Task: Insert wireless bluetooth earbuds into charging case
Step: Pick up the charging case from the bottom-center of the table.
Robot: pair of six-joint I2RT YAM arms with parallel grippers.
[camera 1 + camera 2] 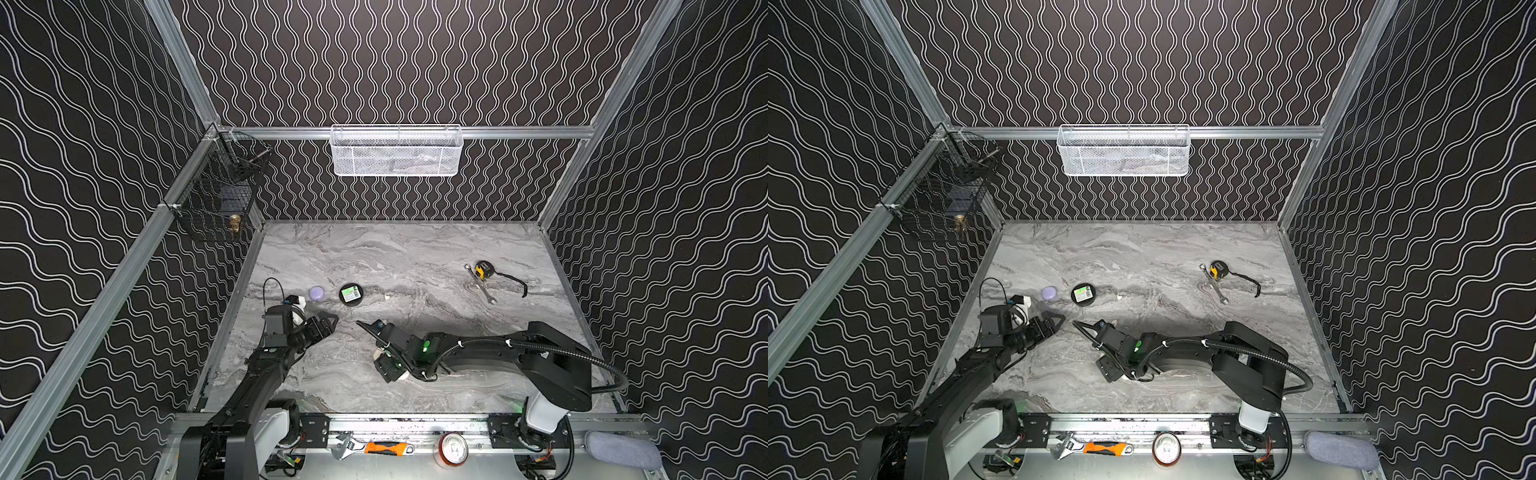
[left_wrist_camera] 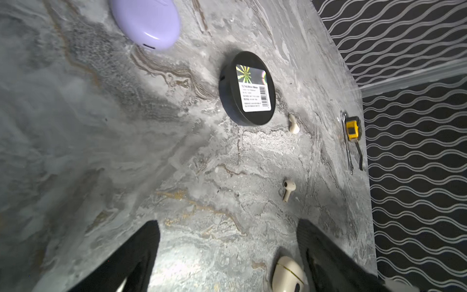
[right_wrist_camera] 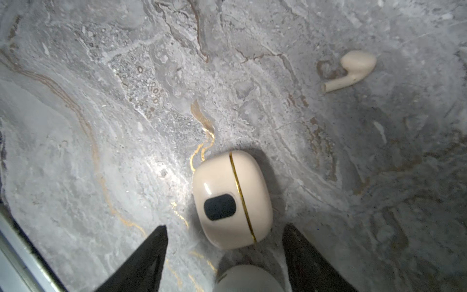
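Note:
Two cream earbuds lie loose on the marble, one (image 2: 294, 125) beside a black round tin (image 2: 246, 88), the other (image 2: 288, 189) nearer my left gripper (image 2: 227, 222). That gripper is open with bare table between its fingers. A shut cream charging case (image 2: 288, 275) with a gold seam lies just inside one finger. My right gripper (image 3: 225, 227) is open too. The same cream case (image 3: 232, 199) sits right in front of its fingertips, and a white rounded case (image 3: 247, 278) lies between the fingers. A cream earbud (image 3: 353, 70) lies farther off. In both top views the right gripper is hidden under its wrist (image 1: 392, 361).
A shut lilac case (image 1: 316, 292) lies left of the black tin (image 1: 351, 294). A yellow tape measure (image 1: 484, 270) and a wrench (image 1: 485, 289) lie at the back right. A white mesh basket (image 1: 397, 151) and a black wire basket (image 1: 216, 199) hang on the walls.

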